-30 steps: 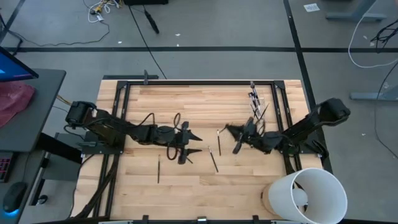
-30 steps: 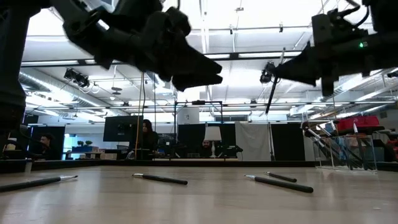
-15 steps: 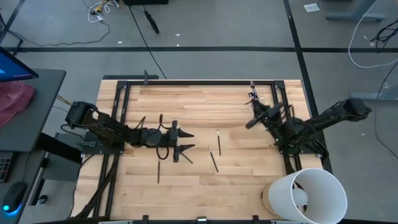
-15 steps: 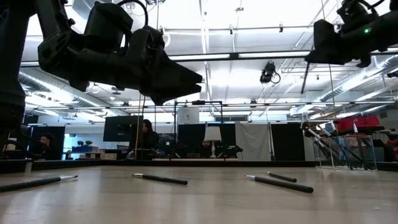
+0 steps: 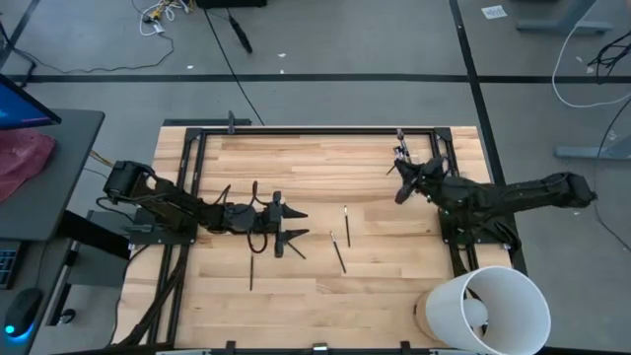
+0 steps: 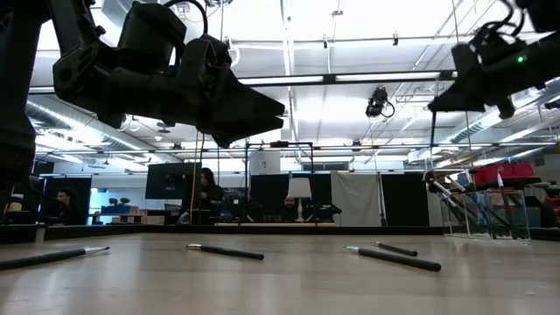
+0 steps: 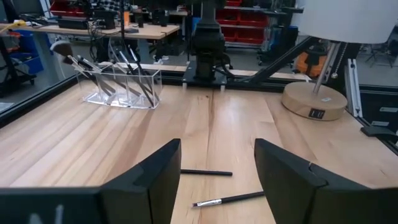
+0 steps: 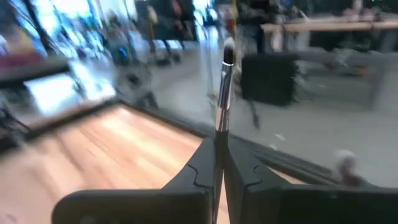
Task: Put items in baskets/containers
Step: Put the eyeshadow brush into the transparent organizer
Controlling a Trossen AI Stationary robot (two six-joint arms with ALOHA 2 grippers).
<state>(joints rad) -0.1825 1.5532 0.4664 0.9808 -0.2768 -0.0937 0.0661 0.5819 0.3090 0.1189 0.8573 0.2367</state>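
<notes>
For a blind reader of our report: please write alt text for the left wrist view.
The open left gripper hovers above a wooden table where two brushes lie just ahead. Farther off stands a clear container holding more brushes, with a white table lamp nearby.

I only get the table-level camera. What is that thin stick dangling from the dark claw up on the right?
Observer: A makeup brush. The right wrist camera shows the right gripper shut on its handle.
Visitor: Is there somewhere to put it?
Observer: From above, that gripper sits beside a clear container near the table's far right corner. The left wrist camera shows brushes standing in it.
Visitor: And the big claw on my left?
Observer: That is the left gripper, open and empty. From above, several loose brushes lie on the wooden table near it.
</notes>
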